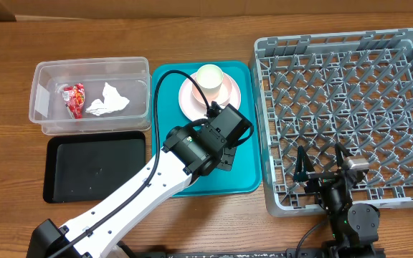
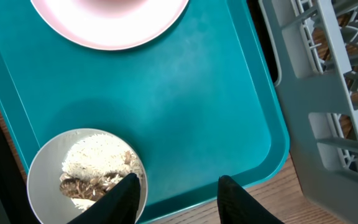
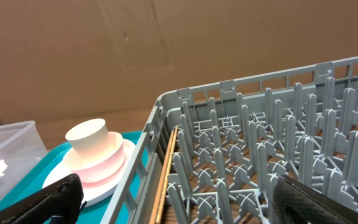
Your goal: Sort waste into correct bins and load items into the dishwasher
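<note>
Left claw [image 2: 176,190] spread, pinching nothing. One finger [image 2: 124,194] is at the right rim of the grey bowl [image 2: 42,168], the other over bare teal tray [image 2: 197,106]; cannot tell if the finger touches the rim. The bowl holds rice [image 2: 95,158] and a brown lump [image 2: 79,186] and sits near the tray's near edge, hidden under the arm from overhead. Plate [image 1: 228,97] is at the tray's far end, with a pink bowl [image 3: 98,163] on it and a cup [image 1: 210,75] on top. Right claw [image 1: 321,168] spread wide and empty over the near edge of the rack [image 1: 364,93]. Left of the tray on the bench [image 1: 6,72], the clear tub [image 1: 43,104] holds the wrapper [image 1: 74,99] and napkin [image 1: 107,102]. Black tray [image 1: 95,168] is just in front of the tub.
</note>
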You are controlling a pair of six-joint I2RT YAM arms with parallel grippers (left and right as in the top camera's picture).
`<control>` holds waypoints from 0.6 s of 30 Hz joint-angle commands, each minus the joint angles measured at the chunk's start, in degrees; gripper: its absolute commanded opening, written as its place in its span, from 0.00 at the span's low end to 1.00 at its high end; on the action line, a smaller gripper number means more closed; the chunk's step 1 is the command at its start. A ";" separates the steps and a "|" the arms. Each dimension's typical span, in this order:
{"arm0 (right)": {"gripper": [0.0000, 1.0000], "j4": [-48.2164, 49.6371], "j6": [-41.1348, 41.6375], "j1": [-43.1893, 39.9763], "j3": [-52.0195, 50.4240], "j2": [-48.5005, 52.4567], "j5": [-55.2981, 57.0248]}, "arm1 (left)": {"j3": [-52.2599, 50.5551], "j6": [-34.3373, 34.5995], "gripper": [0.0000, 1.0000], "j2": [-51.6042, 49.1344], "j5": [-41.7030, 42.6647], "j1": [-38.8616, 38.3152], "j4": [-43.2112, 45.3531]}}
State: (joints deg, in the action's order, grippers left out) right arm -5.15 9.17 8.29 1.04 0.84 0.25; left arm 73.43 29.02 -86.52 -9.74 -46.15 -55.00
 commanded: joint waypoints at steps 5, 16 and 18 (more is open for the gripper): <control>1.00 0.35 0.07 0.04 -0.59 -0.68 0.13 | -0.31 0.76 0.45 -0.37 -1.36 0.00 -0.04; 1.00 0.35 0.07 0.04 -0.59 -0.68 0.13 | -0.31 0.79 0.45 -0.37 -1.18 0.00 -0.46; 1.00 0.35 0.07 0.04 -0.59 -0.68 0.13 | -0.31 0.79 0.45 -0.37 -1.22 0.00 -0.90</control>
State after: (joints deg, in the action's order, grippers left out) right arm -5.17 9.15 8.29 1.04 0.84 0.25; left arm 73.43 29.02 -86.52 -9.74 -46.15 -55.44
